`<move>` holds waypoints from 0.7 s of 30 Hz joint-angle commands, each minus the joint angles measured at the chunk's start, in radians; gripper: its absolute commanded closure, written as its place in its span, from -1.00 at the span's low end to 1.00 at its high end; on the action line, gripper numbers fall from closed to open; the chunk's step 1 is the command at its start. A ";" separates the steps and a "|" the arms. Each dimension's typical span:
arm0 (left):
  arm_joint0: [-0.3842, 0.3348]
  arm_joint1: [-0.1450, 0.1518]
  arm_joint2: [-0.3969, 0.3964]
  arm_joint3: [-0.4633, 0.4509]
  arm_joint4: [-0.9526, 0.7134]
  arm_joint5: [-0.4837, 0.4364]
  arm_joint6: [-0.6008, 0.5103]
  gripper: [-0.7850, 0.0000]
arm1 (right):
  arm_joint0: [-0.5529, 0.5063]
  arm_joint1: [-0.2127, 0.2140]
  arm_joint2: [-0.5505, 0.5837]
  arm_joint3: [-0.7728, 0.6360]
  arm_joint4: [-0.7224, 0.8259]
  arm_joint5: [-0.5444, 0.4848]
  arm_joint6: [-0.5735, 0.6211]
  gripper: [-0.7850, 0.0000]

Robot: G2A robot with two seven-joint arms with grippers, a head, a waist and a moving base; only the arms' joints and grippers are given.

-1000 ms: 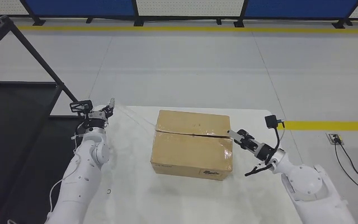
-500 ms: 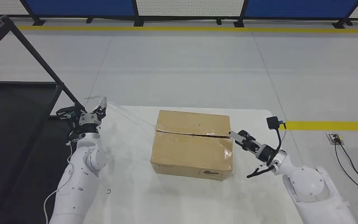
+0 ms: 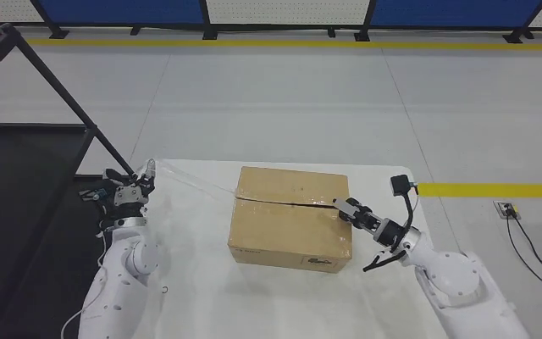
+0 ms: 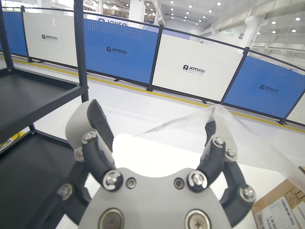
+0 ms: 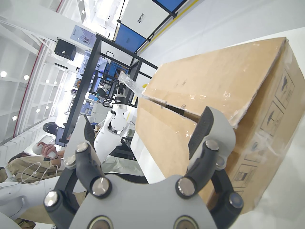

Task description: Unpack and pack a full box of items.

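The left arm [image 3: 127, 263] and right arm [image 3: 453, 280] are glossy white, built of rounded shells with darker seams at the joints. A thin white cable [image 3: 83, 298] loops beside the left arm. A small black camera box [image 3: 398, 184] with a black lead sits on the right wrist. The left tool [image 4: 152, 117] and right tool [image 5: 145, 117] look alike. Each has a grey metal base plate, black link bars pinned by silver screws [image 4: 110, 179], and white-backed fingers faced with ribbed black pads [image 4: 99, 120].
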 commanded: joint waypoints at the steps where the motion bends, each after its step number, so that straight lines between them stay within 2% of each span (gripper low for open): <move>1: 0.025 0.000 -0.004 -0.014 -0.001 0.013 0.014 -1.00 | -0.001 0.000 0.001 0.000 0.001 -0.003 -0.001 -1.00; 10: 0.117 -0.007 -0.018 -0.081 -0.015 0.085 0.055 -1.00 | -0.001 0.000 0.001 0.000 0.001 -0.003 -0.001 -1.00; 21: 0.171 -0.021 -0.040 -0.070 -0.152 0.075 0.034 -1.00 | 0.021 -0.004 -0.026 -0.024 -0.036 -0.011 0.014 -1.00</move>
